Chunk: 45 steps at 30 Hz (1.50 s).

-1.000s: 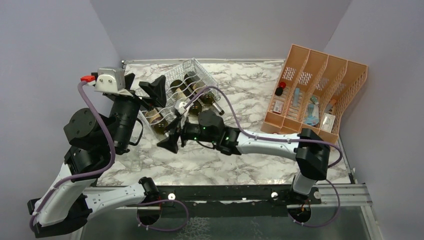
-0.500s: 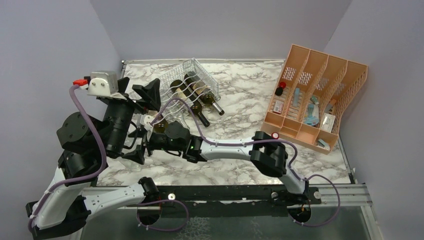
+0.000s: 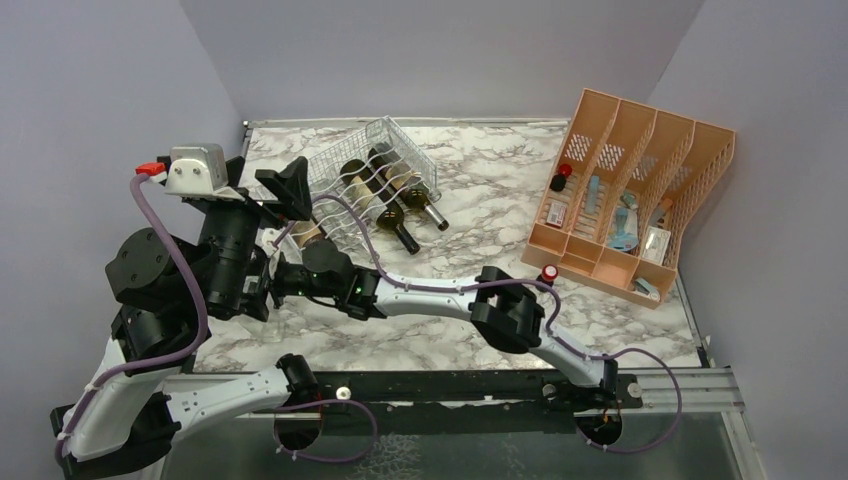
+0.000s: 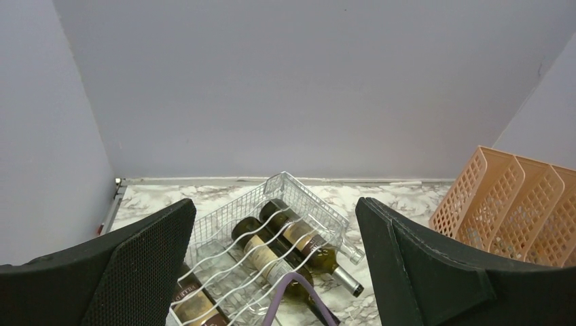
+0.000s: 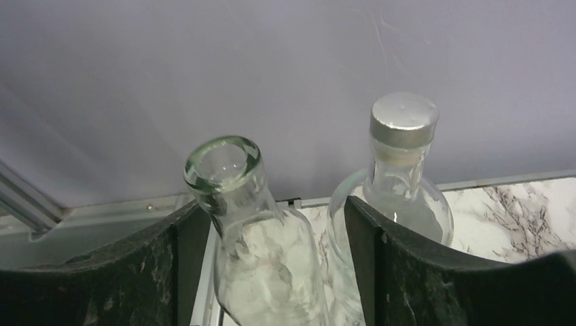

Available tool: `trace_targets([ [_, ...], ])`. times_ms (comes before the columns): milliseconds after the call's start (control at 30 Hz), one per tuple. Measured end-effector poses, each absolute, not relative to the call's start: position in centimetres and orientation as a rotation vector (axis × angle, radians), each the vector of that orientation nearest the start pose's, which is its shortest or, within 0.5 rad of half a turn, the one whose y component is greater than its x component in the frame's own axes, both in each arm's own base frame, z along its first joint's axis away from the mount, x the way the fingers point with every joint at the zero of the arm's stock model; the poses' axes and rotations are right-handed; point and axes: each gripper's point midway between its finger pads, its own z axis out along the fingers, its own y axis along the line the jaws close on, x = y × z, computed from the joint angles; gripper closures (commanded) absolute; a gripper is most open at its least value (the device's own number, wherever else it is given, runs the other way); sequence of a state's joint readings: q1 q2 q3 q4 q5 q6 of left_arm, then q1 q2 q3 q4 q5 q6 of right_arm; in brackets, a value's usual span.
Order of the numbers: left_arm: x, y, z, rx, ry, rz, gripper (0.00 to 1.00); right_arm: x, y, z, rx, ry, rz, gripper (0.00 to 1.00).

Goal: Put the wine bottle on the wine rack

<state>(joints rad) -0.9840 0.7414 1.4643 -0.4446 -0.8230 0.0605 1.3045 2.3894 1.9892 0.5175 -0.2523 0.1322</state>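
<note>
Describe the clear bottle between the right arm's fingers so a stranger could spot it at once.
Follow the white right arm across the marble-patterned table to the lavender wall, where two clear glass bottles sit close together. Yours is the open-mouthed bottle between the black fingers; the neighbouring bottle wears a silver cap.

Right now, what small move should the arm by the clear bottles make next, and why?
Probably close the right gripper on the uncapped clear bottle: it stands between the open fingers, not yet gripped, while the capped bottle sits outside them.
</note>
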Motion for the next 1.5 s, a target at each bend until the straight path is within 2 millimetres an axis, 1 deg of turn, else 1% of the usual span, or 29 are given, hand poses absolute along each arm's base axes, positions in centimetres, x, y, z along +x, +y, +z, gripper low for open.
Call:
trace_targets([
  [100, 20.0, -6.4, 51.1, -0.004, 1.388, -0.23, 0.04, 13.9, 69.7, 23.0, -1.085, 1.219, 1.324, 0.39],
  [167, 20.0, -6.3, 51.1, -0.004, 1.389, -0.224, 0.04, 13.9, 69.9, 22.6, -1.093, 1.224, 1.324, 0.46],
  [433, 20.1, -6.0, 51.0, -0.012, 1.391, -0.209, 0.04, 13.8, 70.4, 23.1, -1.103, 1.197, 1.31, 0.7],
  [533, 20.1, -5.9, 51.0, -0.017, 1.392, -0.206, 0.04, 13.9, 70.3, 23.3, -1.101, 1.178, 1.292, 0.84],
  [667, 20.1, -5.9, 51.0, -0.02, 1.393, -0.202, 0.04, 13.7, 69.2, 23.5, -1.105, 1.155, 1.26, 0.99],
  [800, 20.1, -5.8, 51.0, -0.021, 1.393, -0.202, 0.04, 13.3, 67.0, 23.9, -1.12, 1.148, 1.228, 0.99],
  [933, 20.1, -5.9, 51.0, -0.021, 1.393, -0.202, 0.04, 13.1, 64.5, 23.8, -1.127, 1.164, 1.193, 0.99],
  [1100, 20.2, -6.0, 50.7, -0.019, 1.399, -0.199, 0.04, 12.7, 60.8, 23.7, -1.124, 1.214, 1.157, 0.99],
  [1200, 20.4, -6.3, 50.0, -0.012, 1.411, -0.193, 0.04, 12.5, 58.1, 23.8, -1.118, 1.247, 1.13, 0.99],
  [1500, 21.2, -7.7, 47.4, 0.017, 1.459, -0.171, 0.03, 12.6, 51.2, 24.3, -1.073, 1.339, 1.032, 0.99],
])
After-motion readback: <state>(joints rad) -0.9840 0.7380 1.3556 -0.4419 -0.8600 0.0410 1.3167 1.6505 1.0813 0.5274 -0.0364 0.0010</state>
